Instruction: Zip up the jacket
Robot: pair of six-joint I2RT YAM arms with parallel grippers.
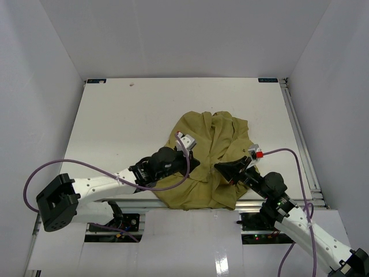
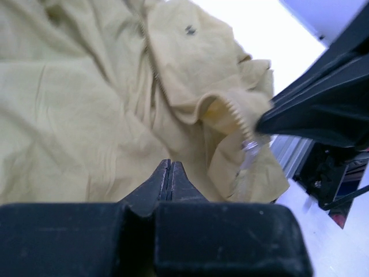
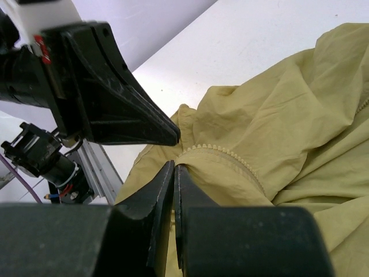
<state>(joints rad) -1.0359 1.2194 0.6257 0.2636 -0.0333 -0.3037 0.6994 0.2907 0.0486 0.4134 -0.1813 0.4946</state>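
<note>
Right gripper (image 3: 174,169) has jaws pinching the jacket (image 1: 216,138) at its zipper (image 3: 226,153), probably steadying it; left gripper (image 2: 170,173) hovers, jaws clenched empty.

Bright, even overhead light; faint shadows. White matte tabletop (image 2: 271,34) overexposed in left wrist view. Black left gripper (image 2: 170,173) and right gripper (image 3: 174,173) blurred close-up; olive-yellow fabric jacket (image 3: 300,115) sharper.

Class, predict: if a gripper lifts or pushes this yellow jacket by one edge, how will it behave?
The jacket lies crumpled in soft folds, so it would likely drape and sag rather than hold its shape. Pushed, the thin wrinkled cloth would probably bunch up, not slide as one piece. Its zipper edge looks slightly firmer, yet still curves.
</note>
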